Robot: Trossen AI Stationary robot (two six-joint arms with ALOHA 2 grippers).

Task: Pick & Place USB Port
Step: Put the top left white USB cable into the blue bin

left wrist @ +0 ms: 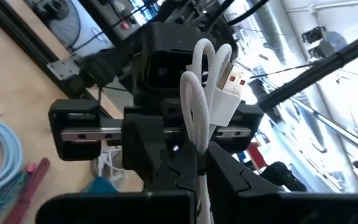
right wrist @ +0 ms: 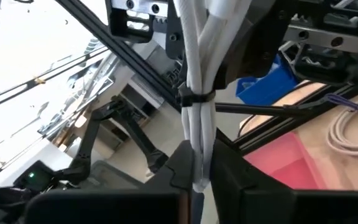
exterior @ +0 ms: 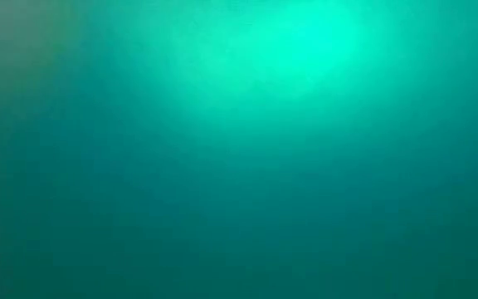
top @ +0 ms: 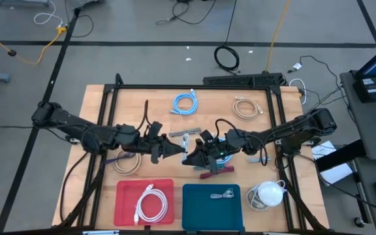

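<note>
High view, looking down: both arms reach in from the sides and meet just below the middle of the frame, over the wooden table (top: 96,104). The left gripper (top: 173,149) and the right gripper (top: 189,156) point at each other, tips almost touching, with a bundled white USB cable (top: 185,141) between them.

From the left wrist camera, the left gripper (left wrist: 199,168) is closed on that white USB cable (left wrist: 207,93); its looped end and the plug with its red insert stand up above the fingers, in front of the other arm's dark gripper body. From the right wrist camera, the right gripper (right wrist: 199,168) is also clamped on the same white USB cable (right wrist: 197,68), just below the black tie around the bundle. So the cable is held in the air by both grippers at once.

Along the lower edge of the overhead frame sit a red tray (top: 124,192) with a white coil in it and a teal tray (top: 194,209) with a small cable inside. A light blue cable coil (top: 185,103) and a beige coil (top: 245,108) lie toward the upper part of the table, well apart from the grippers. The low camera shows only a teal-green blur.
</note>
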